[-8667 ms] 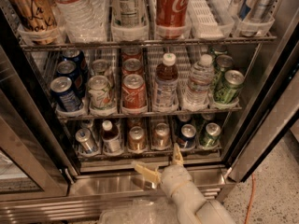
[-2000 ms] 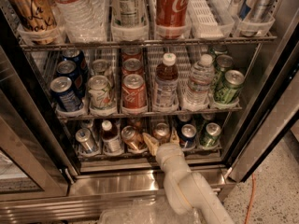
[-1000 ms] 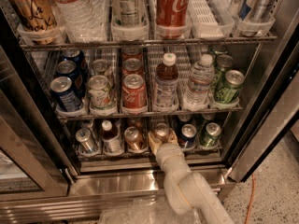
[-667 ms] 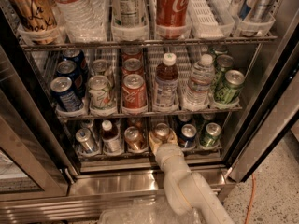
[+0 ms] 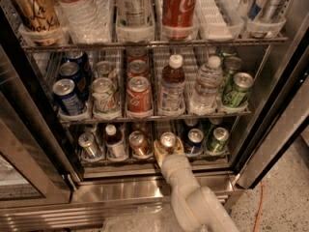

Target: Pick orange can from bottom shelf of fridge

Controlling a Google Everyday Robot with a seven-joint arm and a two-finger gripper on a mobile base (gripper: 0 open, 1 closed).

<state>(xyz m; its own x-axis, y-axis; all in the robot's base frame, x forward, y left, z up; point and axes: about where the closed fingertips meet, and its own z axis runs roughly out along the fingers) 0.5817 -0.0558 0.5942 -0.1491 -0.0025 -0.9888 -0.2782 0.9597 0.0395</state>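
A crumpled sheet of clear plastic (image 5: pixel 135 221) lies nearest the camera at the foot of a tall stainless-steel drinks fridge (image 5: pixel 120 191), beside the robot's cream-coloured jointed arm (image 5: pixel 193 204), which rises from the lower edge toward the cabinet; to the right a thin orange cable (image 5: pixel 259 202) runs over speckled grey floor (image 5: pixel 285 197); the arm's two-finger hand (image 5: pixel 169 150) reaches over the steel sill into the dim wire bottom shelf (image 5: pixel 145 161), its yellowish fingers (image 5: pixel 158 151) closed snugly on either side of the small orange can (image 5: pixel 168 140) with a shiny silver top, which stands upright at the front of a middle lane of that shelf; just left of it stand a copper-toned can (image 5: pixel 137 141), a small dark bottle with a white cap (image 5: pixel 113 140) and a silver can (image 5: pixel 89 144); just right stand a blue-and-silver can (image 5: pixel 195 137) and a green can (image 5: pixel 219 137); on the wire surface above, left to right, are dark blue cans (image 5: pixel 67 94), a pale green-and-white can (image 5: pixel 104 93), red Coca-Cola cans (image 5: pixel 139 94), a brown bottle with a white cap (image 5: pixel 172 87), a clear water bottle (image 5: pixel 206 85) and bright green cans (image 5: pixel 236 88); the highest surface in view carries a bronze can with script lettering (image 5: pixel 31 11), a clear ribbed bottle (image 5: pixel 79 8), a white-labelled can (image 5: pixel 133 5), a tall red Coca-Cola can (image 5: pixel 178 4) and silver-blue cans (image 5: pixel 268 4) at far right.
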